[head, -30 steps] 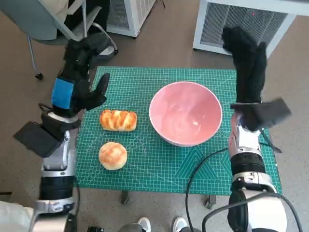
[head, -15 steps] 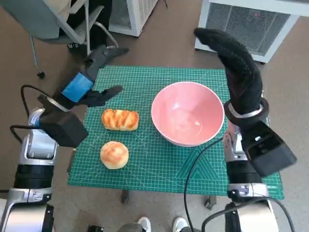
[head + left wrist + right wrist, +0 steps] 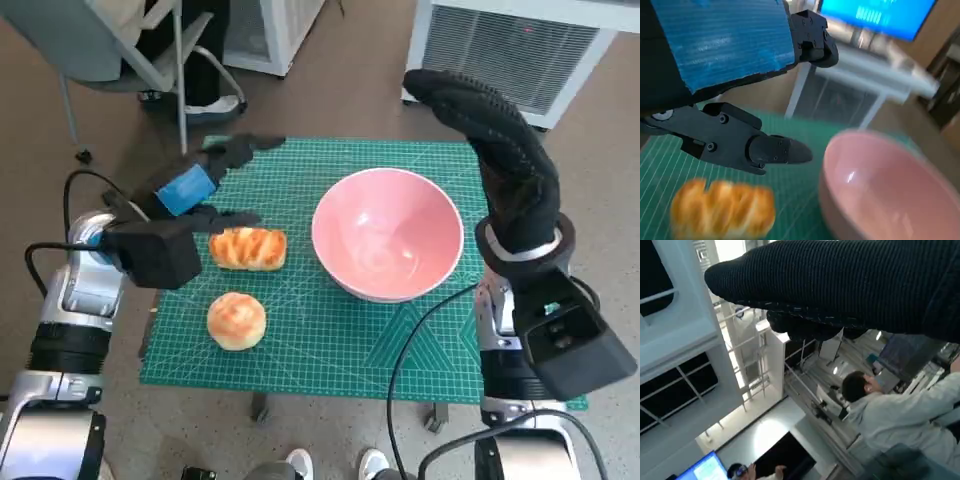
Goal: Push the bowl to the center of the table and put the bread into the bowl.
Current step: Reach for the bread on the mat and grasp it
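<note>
L hand (image 3: 205, 180), black w/ blue tape, is spread wide, holding nothing, just above the long golden twisted bread roll (image 3: 246, 248). Round bread bun (image 3: 236, 320) sits nearer the robot. Big pink plastic bowl (image 3: 387, 233) is between both hands. R gloved hand (image 3: 490, 130) hangs stretched out, holding nothing, beside the bowl's far side, over the green cutting mat (image 3: 330, 340).

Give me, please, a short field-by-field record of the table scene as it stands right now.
surface: green cutting mat
bowl: pink bowl, empty, right of the mat's middle
bread: long loaf and round bun, both on the mat left of the bowl
left hand: left hand open, above the loaf, holding nothing
right hand: right hand raised beside the bowl, holding nothing
</note>
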### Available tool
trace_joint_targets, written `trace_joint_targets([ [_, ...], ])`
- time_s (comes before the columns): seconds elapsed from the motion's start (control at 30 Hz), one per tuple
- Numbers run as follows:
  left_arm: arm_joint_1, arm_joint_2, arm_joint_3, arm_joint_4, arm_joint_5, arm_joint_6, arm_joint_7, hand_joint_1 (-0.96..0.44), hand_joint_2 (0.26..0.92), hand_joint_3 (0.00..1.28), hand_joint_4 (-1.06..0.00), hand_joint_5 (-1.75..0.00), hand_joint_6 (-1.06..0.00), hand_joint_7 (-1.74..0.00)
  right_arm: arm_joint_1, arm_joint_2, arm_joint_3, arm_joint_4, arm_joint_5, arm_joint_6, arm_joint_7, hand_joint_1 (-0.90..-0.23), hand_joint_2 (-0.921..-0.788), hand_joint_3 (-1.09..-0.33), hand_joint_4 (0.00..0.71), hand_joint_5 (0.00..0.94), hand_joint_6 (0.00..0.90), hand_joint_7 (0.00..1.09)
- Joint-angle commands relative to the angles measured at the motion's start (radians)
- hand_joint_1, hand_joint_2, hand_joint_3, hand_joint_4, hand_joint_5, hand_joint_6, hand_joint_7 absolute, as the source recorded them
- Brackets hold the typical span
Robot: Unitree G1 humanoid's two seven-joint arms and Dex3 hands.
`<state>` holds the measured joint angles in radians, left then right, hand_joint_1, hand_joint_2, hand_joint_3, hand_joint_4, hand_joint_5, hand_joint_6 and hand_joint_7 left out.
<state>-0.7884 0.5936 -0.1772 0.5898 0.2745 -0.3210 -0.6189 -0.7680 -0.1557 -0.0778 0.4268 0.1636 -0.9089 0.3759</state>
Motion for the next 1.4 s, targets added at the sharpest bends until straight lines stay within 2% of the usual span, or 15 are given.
trace_joint_targets([
  [0.03, -0.048, 0.025, -0.04, 0.026, 0.031, 0.051, -0.074, -0.01, 0.784, 0.0, -0.14, 0.0, -0.21, -0.05, 0.02, -0.009, -0.001, -0.005, -0.01, 0.014, -0.013, -0.628, -0.921, -0.722, 0.29, 0.005, 0.048, 0.67],
  [0.17, -0.081, 0.034, -0.087, 0.026, 0.073, 0.131, -0.15, 0.04, 0.784, 0.0, -0.12, 0.0, -0.2, -0.03, 0.021, -0.009, -0.002, 0.0, -0.002, 0.023, -0.013, -0.629, -0.921, -0.721, 0.288, 0.004, 0.044, 0.68],
  [0.23, -0.087, 0.035, -0.095, 0.023, 0.081, 0.15, -0.163, 0.06, 0.787, 0.0, -0.11, 0.0, -0.2, -0.02, 0.021, -0.009, -0.003, 0.001, -0.002, 0.025, -0.013, -0.631, -0.921, -0.721, 0.287, 0.003, 0.042, 0.68],
  [0.5, -0.119, 0.029, -0.16, 0.009, 0.165, 0.258, -0.213, 0.04, 0.786, 0.0, -0.1, 0.0, -0.19, -0.01, 0.026, -0.01, -0.006, 0.007, -0.021, 0.031, -0.031, -0.641, -0.921, -0.72, 0.285, 0.002, 0.033, 0.69],
  [0.83, -0.11, 0.022, -0.186, -0.034, 0.206, 0.333, -0.214, -0.07, 0.776, 0.0, -0.1, 0.0, -0.22, -0.01, 0.025, -0.011, -0.004, 0.016, -0.016, 0.033, -0.035, -0.643, -0.921, -0.72, 0.284, 0.001, 0.025, 0.7],
  [1.4, -0.098, 0.002, -0.221, -0.003, 0.251, 0.335, -0.15, -0.17, 0.772, 0.0, -0.1, 0.0, -0.26, -0.01, 0.031, -0.006, 0.0, 0.012, 0.006, 0.044, -0.024, -0.645, -0.921, -0.719, 0.286, 0.002, 0.022, 0.71],
])
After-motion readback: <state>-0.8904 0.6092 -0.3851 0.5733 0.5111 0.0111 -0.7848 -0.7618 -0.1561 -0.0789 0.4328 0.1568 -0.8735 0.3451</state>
